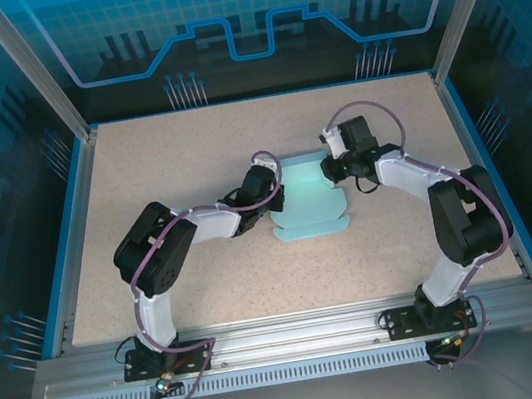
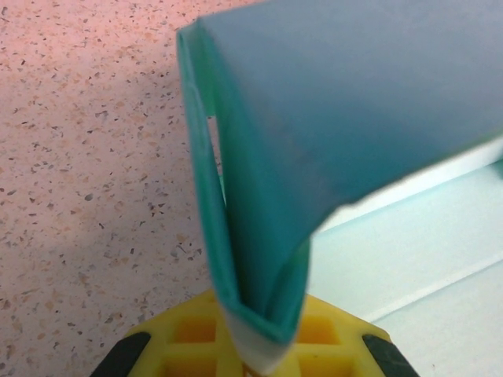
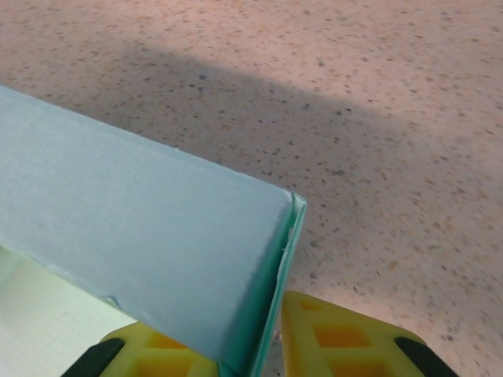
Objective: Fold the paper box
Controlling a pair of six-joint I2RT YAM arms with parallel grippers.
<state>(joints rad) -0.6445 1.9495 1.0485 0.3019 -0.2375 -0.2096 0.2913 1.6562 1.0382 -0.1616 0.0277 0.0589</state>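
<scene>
At the bottom of the top view a metal rail [image 1: 287, 330] carries both arm bases. From there the left arm [image 1: 158, 252] reaches up and right and the right arm [image 1: 461, 214] reaches up and left. They meet at the box [image 1: 310, 211], which sits mid-frame on the speckled table [image 1: 168, 154]. The lower part of the box, with tabbed edges, lies flat on the table. Its upper part sits between the two grippers. The left gripper [image 1: 275, 193] is at the left edge of the box and the right gripper [image 1: 334, 170] is at its upper right corner.

In the left wrist view the left gripper [image 2: 259, 349] is at the bottom edge. Its yellow fingers [image 2: 161, 338] are clamped together on a doubled fold of card that rises between them. A wide panel of the box [image 2: 354, 94] bends off to the upper right, and flat pale card lies at lower right.

In the right wrist view the right gripper [image 3: 263, 353] is also at the bottom edge. Its yellow fingers [image 3: 346, 338] stand one on each side of an upright wall of the box [image 3: 134, 243]. That wall runs from the left edge to a corner right of centre. The right finger is just beside the card with a thin slit showing, and the jaws do not pinch the wall. Beyond it, a broad shadow crosses the table.

Farthest off in the top view, a blue rim [image 1: 69, 241] borders the table and a dark back panel [image 1: 238, 22] carries blue line patterns.
</scene>
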